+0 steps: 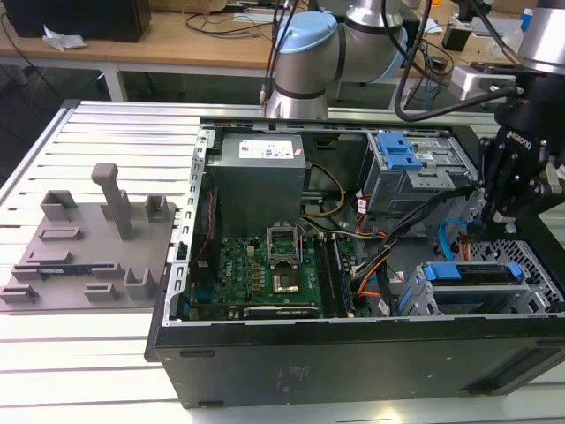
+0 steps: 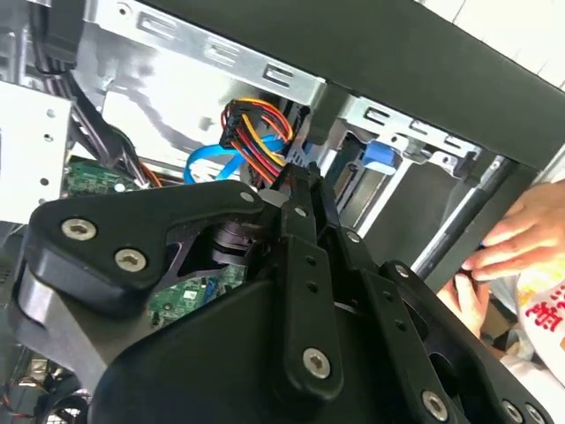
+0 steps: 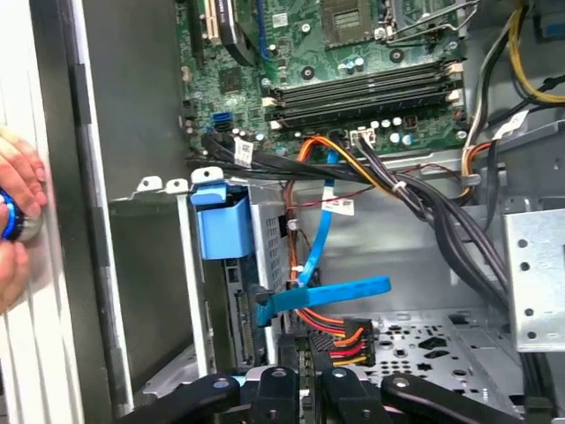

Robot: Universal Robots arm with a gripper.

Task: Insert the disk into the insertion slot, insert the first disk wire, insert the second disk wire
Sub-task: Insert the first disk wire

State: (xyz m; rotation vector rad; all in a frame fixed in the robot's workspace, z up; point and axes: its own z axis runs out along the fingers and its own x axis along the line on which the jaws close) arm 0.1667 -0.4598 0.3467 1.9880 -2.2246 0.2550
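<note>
Farthest from the jaws, at the exterior view's left, a grey fixture plate (image 1: 88,238) lies on the slatted table (image 1: 53,353) beside the open computer case (image 1: 353,353). Inside the case, the motherboard (image 1: 265,265) sits well apart from the jaws, and the taller cage with the blue latch plate (image 1: 402,159) stands nearer to them. Just beside the jaws the second disk wire (image 1: 443,238) hangs as a light-blue loop; in the first wrist view its flat band (image 3: 327,291) runs close above them. The gripper (image 1: 484,231) points down into the case at the exterior view's right. As far as both wrist views show, its jaws are pressed close together on the dark plug end of the first disk wire (image 2: 256,132), the orange-red-yellow-black bundle (image 3: 340,340). Just below the jaws the disk (image 1: 477,269) sits in its blue carrier inside the insertion slot (image 1: 530,256). A person's hand (image 2: 516,234) rests outside the case wall, apart from the jaws.
</note>
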